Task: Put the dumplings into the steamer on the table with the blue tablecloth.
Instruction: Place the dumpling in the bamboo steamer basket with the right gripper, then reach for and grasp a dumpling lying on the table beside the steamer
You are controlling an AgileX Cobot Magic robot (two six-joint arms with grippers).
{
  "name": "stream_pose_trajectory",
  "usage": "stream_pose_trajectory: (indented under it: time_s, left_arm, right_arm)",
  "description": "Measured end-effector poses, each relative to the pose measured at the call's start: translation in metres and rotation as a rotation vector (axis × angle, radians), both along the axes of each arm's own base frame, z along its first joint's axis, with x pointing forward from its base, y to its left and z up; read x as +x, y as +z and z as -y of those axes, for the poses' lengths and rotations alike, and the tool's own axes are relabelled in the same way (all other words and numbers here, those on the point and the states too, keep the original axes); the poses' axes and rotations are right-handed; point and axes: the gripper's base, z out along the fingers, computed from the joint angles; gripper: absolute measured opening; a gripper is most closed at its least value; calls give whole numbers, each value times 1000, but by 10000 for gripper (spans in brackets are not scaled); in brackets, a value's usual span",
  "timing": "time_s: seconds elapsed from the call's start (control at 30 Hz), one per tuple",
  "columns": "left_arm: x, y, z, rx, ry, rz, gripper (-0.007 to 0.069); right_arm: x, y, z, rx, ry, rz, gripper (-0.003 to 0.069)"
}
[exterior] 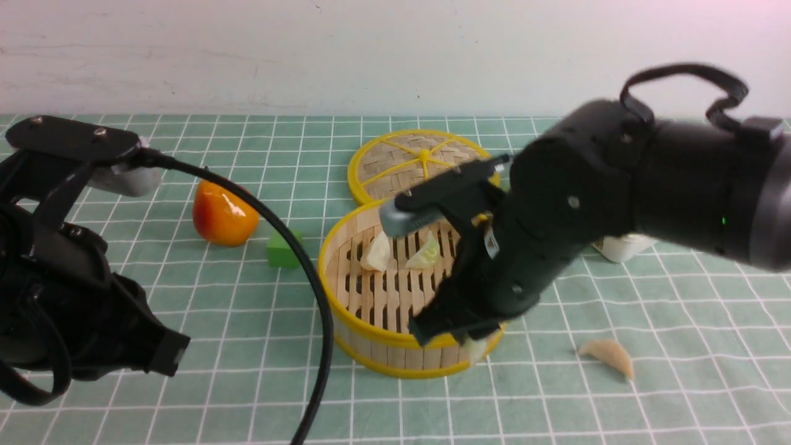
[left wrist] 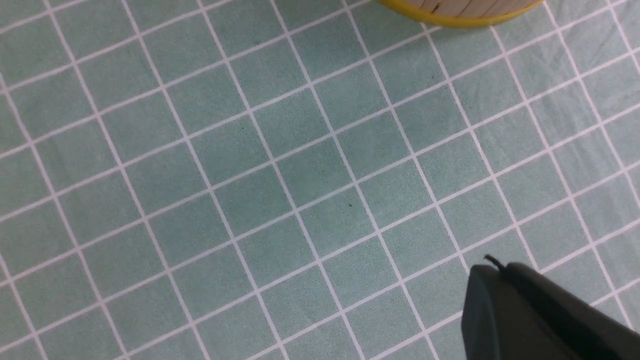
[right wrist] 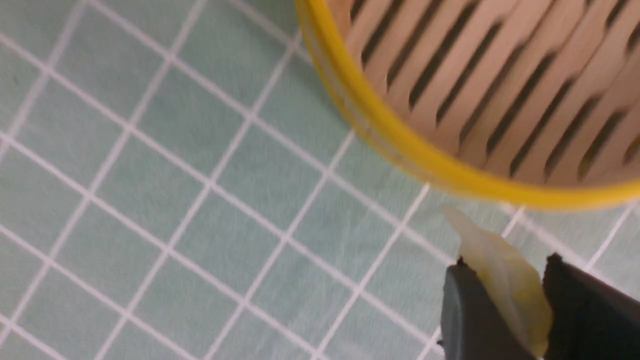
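Dumplings are what you're moving, and most of the job looks done, so take it from the big things down. Your worktop, one, lies under one blue tablecloth (exterior: 216,395). On it sits one steamer (exterior: 395,364), with one woven lid (exterior: 395,167) behind it. You have two pincers: the left pincer (left wrist: 500,270) has its tips together with nothing between them, away from the basket; the right pincer (right wrist: 505,272) is clamped on a pale dumpling (right wrist: 510,285), just outside the near rim. Carry that one in too low and I'd expect the rim to catch it and twist it loose onto the cloth. It slants between the tips with its narrow end sticking out, so a knock could turn it. Swing in too deep and the tips may shove the pair inside. You also have one orange-red fruit (exterior: 224,213), one green block (exterior: 284,249) and one white thing (exterior: 624,247) partly hidden behind the arm. Dumplings come to four: one gripped, two on the slats (exterior: 376,252) (exterior: 425,253), and one on the cloth to the right (exterior: 610,355), which the arm could brush on its way back.
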Motion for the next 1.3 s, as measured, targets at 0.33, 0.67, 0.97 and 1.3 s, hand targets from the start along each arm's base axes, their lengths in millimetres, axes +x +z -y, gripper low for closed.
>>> stream_pose_trajectory:
  time_s: [0.33, 0.67, 0.97, 1.3]
  left_arm:
    - [-5, 4, -2, -15, 0, 19, -14]
    - [-5, 4, -2, -6, -17, 25, -13]
    - [-5, 4, -2, -7, -19, 30, -10]
    - [-5, 4, -2, -6, -22, 31, -8]
  right_arm:
    - [69, -39, -46, -48, 5, 45, 185]
    - [102, -82, -44, -7, -80, -69, 246]
    - [77, -40, -26, -112, 33, -135, 517]
    - [46, -24, 77, -194, -17, -182, 510]
